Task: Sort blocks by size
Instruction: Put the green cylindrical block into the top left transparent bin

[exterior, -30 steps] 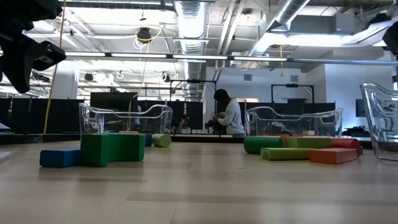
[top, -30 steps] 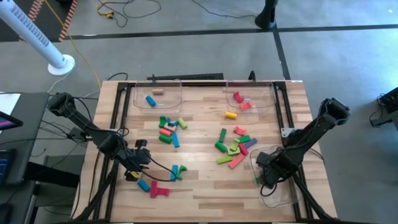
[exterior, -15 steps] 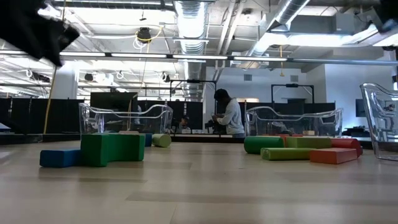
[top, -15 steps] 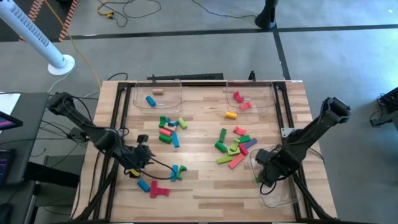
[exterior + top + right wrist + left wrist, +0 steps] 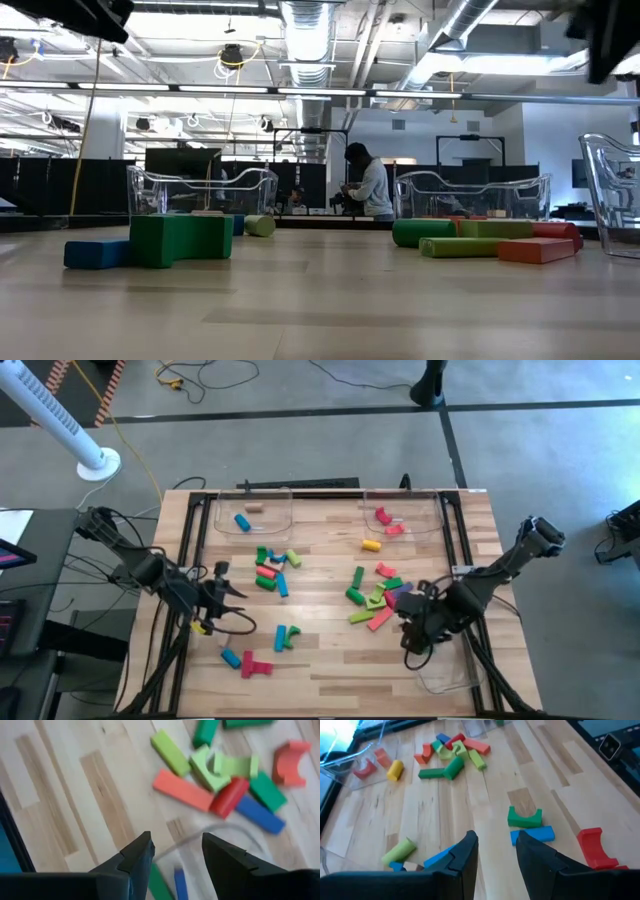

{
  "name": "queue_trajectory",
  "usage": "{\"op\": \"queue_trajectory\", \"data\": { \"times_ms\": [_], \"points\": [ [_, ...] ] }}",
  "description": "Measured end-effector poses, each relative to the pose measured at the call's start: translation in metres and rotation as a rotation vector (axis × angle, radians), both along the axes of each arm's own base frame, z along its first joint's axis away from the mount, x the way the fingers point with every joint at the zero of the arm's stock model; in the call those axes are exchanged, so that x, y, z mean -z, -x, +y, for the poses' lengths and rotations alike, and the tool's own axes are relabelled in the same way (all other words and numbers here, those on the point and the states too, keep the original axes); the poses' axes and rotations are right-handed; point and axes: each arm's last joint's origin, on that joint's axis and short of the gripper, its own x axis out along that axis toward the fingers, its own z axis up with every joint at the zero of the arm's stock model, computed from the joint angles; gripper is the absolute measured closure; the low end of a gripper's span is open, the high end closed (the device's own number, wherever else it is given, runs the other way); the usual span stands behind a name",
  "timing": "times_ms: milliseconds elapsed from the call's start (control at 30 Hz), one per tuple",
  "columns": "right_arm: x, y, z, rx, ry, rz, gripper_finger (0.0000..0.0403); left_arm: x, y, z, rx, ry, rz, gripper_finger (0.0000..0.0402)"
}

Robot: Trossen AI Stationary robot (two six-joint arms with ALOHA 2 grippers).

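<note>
Sorting barely begun: few small wooden blocks (image 5: 383, 517) inside clear plastic trays (image 5: 252, 513) at twelve o'clock; most loose mid-table; left gripper (image 5: 496, 851) and right gripper (image 5: 176, 851) empty, fingers parted.

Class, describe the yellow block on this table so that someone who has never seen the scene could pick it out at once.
Start at the clear tray on the far right of the wooden table. Just outside that tray's near left corner lies the yellow block, a short cylinder. Its neighbours inside the tray are red and pink pieces, so it is the only yellow one there.
</note>
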Motion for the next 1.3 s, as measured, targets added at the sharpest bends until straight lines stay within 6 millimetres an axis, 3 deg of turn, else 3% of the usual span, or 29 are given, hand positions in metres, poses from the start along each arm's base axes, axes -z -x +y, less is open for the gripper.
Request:
{"op": "queue_trajectory", "data": {
  "times_ms": [767, 1300],
  "points": [
    [0.000, -0.040, -0.046, -0.120, 0.095, -0.101, 0.0203, -0.001, 0.002, 0.001, -0.020, 0.042, -0.005, 0.0275],
    [-0.004, -0.049, -0.046, -0.164, 0.104, -0.186, 0.0203, -0.001, 0.002, 0.001, -0.019, 0.042, -0.005, 0.0275]
  ]
}}
